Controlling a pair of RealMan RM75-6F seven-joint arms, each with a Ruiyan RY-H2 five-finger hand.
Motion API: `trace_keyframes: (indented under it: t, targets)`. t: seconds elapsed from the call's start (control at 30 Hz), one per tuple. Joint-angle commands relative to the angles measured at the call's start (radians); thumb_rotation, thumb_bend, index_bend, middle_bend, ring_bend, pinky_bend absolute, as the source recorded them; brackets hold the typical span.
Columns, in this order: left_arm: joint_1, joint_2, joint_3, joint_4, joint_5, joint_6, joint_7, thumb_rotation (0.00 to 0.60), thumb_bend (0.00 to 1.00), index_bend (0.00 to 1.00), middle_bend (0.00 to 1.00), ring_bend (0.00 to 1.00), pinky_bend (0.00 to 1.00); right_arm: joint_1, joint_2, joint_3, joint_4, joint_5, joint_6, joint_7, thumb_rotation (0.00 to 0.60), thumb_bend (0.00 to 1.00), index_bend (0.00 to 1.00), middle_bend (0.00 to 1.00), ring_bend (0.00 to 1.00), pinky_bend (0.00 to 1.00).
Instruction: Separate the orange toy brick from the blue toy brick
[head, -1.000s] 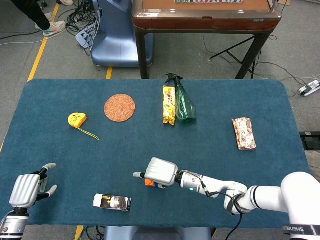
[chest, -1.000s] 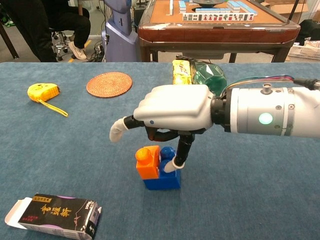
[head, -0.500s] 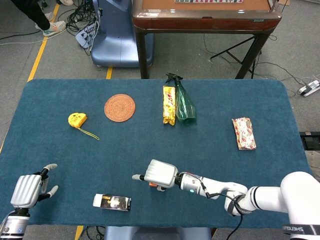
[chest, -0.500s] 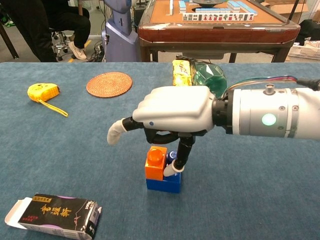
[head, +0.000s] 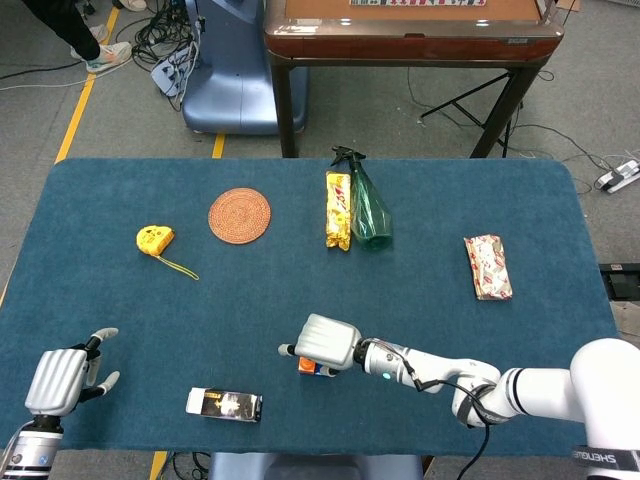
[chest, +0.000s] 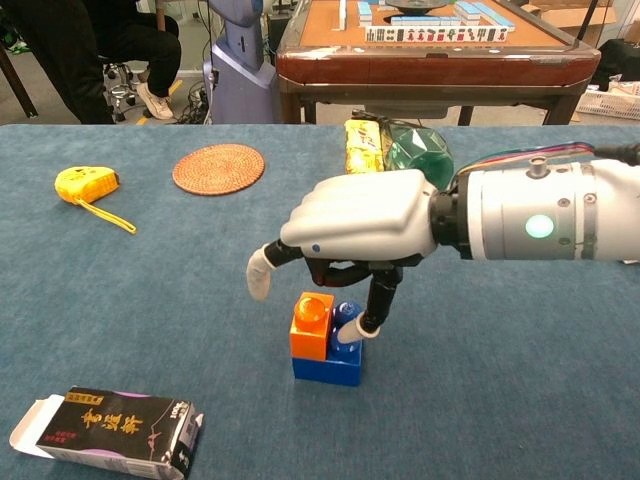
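Observation:
The orange brick (chest: 311, 326) stands upright on the left half of the blue brick (chest: 327, 367), near the table's front edge. My right hand (chest: 360, 226) hovers just above them, palm down, fingers curled downward. The thumb tip touches the blue brick's stud right beside the orange brick, while the index finger sticks out to the left, gripping nothing. In the head view the right hand (head: 325, 343) covers most of the pair; a bit of the orange brick (head: 305, 366) shows under it. My left hand (head: 64, 379) rests empty at the front left corner, thumb spread.
A black carton (chest: 112, 426) lies front left of the bricks. Farther back are a yellow tape measure (head: 154, 238), a woven coaster (head: 239, 214), a yellow snack pack (head: 338, 209) beside a green spray bottle (head: 368, 206), and a wrapped snack (head: 487, 266) at right.
The orange brick was tilted a second ago and now sits upright on the blue one. My right hand has shifted slightly right. The left hand stayed put.

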Motion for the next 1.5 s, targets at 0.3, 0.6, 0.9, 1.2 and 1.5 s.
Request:
trace_keyframes:
  t: [0.3,0.6,0.9,1.2,1.5]
  targets:
    - [0.002,0.001,0.000,0.003,-0.003,0.001,-0.006,0.600,0.24,0.32,0.77,0.63,0.82,0.028,0.000,0.014,-0.006,0.044,-0.061,-0.029,0.600,0.32,0.30,0.92,1.00,1.00]
    - [0.003,-0.004,0.004,0.006,-0.002,-0.002,-0.005,0.600,0.24,0.32,0.77,0.63,0.83,0.033,0.002,0.014,-0.014,0.067,-0.084,-0.049,0.600,0.32,0.31,0.92,1.00,1.00]
    - [0.003,-0.005,0.004,0.006,-0.002,-0.003,-0.005,0.600,0.24,0.32,0.77,0.63,0.83,0.035,0.001,0.014,-0.016,0.086,-0.096,-0.065,0.600,0.32,0.41,0.92,1.00,1.00]
    - [0.002,-0.007,0.003,0.005,-0.001,-0.004,-0.005,0.600,0.24,0.32,0.77,0.63,0.83,0.021,0.005,0.017,-0.019,0.094,-0.069,-0.070,0.600,0.32,0.66,0.92,1.00,1.00]
    - [-0.019,-0.001,-0.023,-0.016,-0.001,-0.005,-0.019,0.600,0.24,0.32,0.77,0.63,0.82,-0.029,0.049,0.040,-0.037,0.114,0.027,-0.016,0.600,0.32,0.73,0.95,1.00,1.00]
